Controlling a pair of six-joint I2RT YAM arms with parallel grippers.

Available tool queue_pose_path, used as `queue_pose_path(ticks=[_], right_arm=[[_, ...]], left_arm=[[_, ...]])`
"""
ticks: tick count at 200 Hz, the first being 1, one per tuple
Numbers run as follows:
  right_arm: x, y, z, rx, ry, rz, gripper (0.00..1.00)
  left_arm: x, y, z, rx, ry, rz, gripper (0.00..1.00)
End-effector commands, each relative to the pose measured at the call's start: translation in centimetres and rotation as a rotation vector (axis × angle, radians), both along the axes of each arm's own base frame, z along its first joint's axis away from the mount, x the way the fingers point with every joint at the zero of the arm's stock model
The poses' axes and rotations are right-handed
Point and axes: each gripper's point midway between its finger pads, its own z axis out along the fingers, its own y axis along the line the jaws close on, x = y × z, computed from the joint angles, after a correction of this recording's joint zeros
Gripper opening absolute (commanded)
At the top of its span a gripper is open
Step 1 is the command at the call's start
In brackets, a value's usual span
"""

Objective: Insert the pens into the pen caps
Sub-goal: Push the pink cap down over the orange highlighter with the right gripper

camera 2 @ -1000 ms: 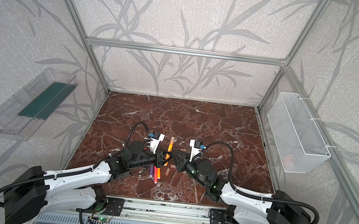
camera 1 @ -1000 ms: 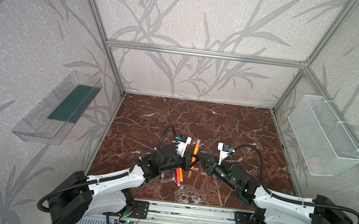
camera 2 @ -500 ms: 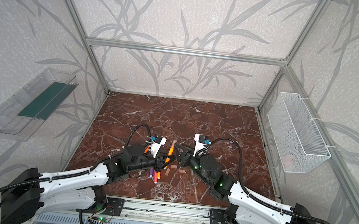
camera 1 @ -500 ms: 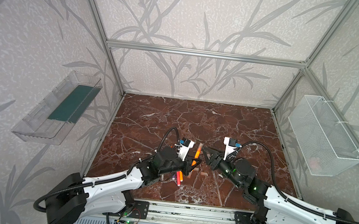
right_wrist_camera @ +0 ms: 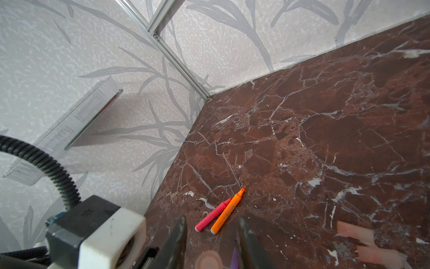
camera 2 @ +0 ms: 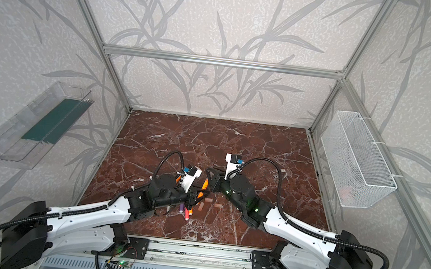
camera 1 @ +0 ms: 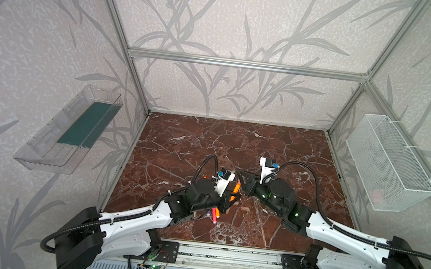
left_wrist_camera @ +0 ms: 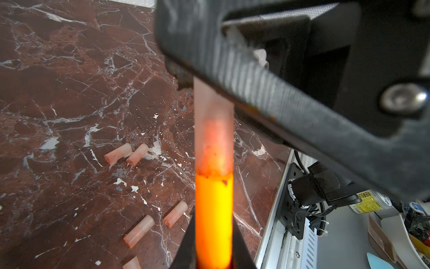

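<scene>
Left wrist view: left tool [left_wrist_camera: 214, 253] clamps capped orange pen [left_wrist_camera: 214, 209]; right tool [right_wrist_camera: 211, 223] gapes empty; print on lying pen [right_wrist_camera: 226, 214] illegible.

Brown white-veined marble tabletop [camera 1: 235, 143], orange pen [left_wrist_camera: 214, 216], pale pink translucent cap [left_wrist_camera: 214, 139], pink-red pen [right_wrist_camera: 213, 215], grey leaf-patterned walls [camera 1: 222, 17].

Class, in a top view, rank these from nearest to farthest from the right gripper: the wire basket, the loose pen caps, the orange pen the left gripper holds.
1. orange pen: raised, right at the right gripper.
2. loose pen caps: lying on the table below it, toward the front.
3. wire basket: hung on the right-hand wall.
</scene>
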Motion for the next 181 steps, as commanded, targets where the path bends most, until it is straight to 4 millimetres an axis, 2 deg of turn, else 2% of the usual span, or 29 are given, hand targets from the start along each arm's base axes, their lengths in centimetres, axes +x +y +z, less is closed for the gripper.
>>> queue_pose_path(ticks=[1,19,41,84,109,145,165,170,181], right_arm=[[0.2,0.6,1.2,0.015,-0.011,0.016,0.31],[0.2,0.9,1.1,0.013,-0.004,0.027,0.3],[0.2,1.4,0.8,0.009,0.008,0.044,0.23],[-0.6,1.9,-0.1,-0.024,0.032,0.098,0.0],[-1.3,1.8,-1.1,-0.039,0.032,0.127,0.0],[-2.8,2.0,-2.0,-0.035,-0.011,0.192,0.0],[-3.3,2.1,-3.3,-0.082,0.021,0.153,0.0],[-4.3,2.9,-3.9,-0.09,0.045,0.172,0.0],[-4.6,3.3,-4.7,-0.094,0.086,0.17,0.0]], left_arm=[[0.2,-0.4,1.7,-0.018,-0.052,-0.007,0.0],[0.2,-0.4,1.7,-0.016,-0.052,-0.008,0.0],[0.2,-0.5,1.6,-0.016,-0.053,-0.01,0.0],[1.1,-0.3,1.9,0.001,-0.081,0.03,0.0],[2.6,0.4,3.1,-0.002,-0.107,0.084,0.0],[3.4,-0.2,6.0,-0.054,-0.135,0.049,0.0],[4.8,0.7,7.0,-0.016,-0.177,0.133,0.0],[5.2,1.1,7.2,-0.003,-0.193,0.161,0.0],[6.1,1.8,7.8,0.022,-0.226,0.218,0.0]])
